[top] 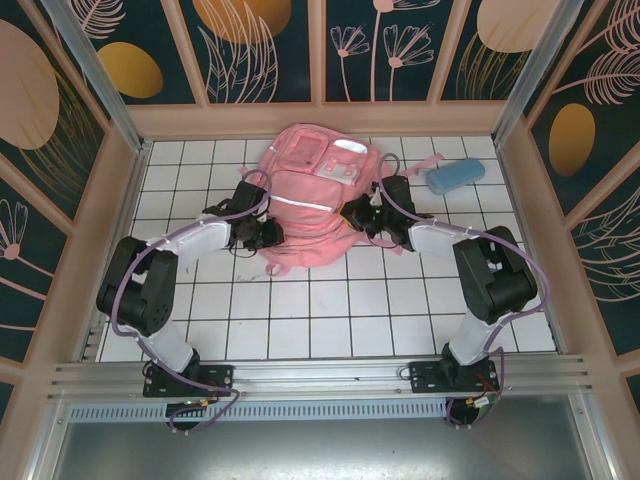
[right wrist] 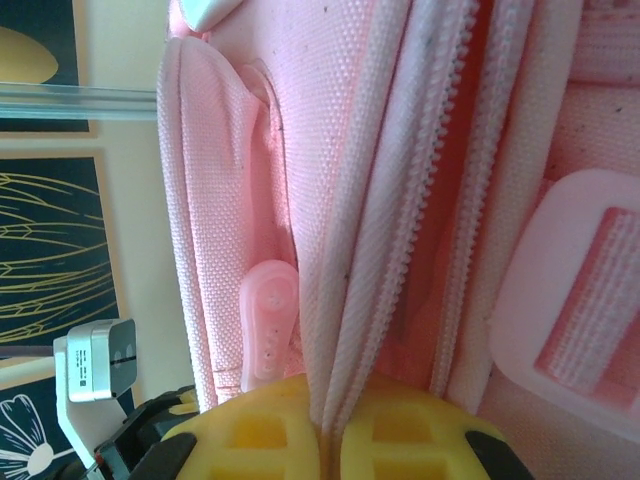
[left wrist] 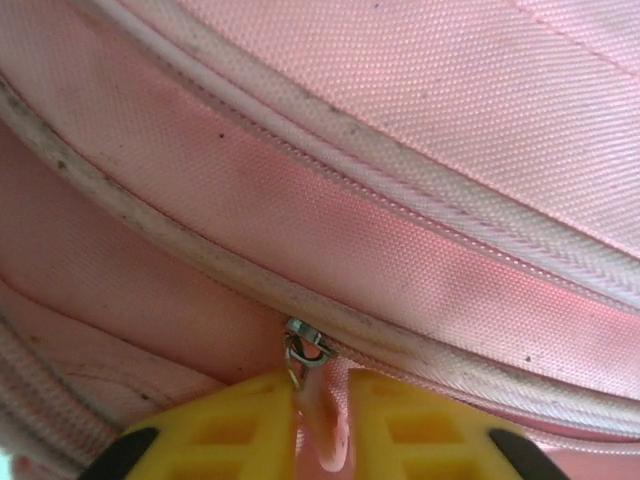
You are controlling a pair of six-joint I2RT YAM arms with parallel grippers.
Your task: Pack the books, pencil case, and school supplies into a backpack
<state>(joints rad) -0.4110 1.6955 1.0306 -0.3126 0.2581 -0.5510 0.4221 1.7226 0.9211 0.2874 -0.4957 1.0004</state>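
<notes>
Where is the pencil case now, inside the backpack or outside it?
Outside: the pencil case lies on the table, to the right of the backpack.

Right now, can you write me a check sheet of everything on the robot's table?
Surface: white tiled table.
Job's things: pink backpack lying in the middle; blue pencil case on the tiles to its right.
Clutter: nothing seen.
Grippers: left gripper jaws pinch the pink zip pull; right gripper jaws shut on a backpack seam.
Cables: purple cables loop along both arms.
Surroundings: dark flower-patterned walls; metal rail at the near edge.
</notes>
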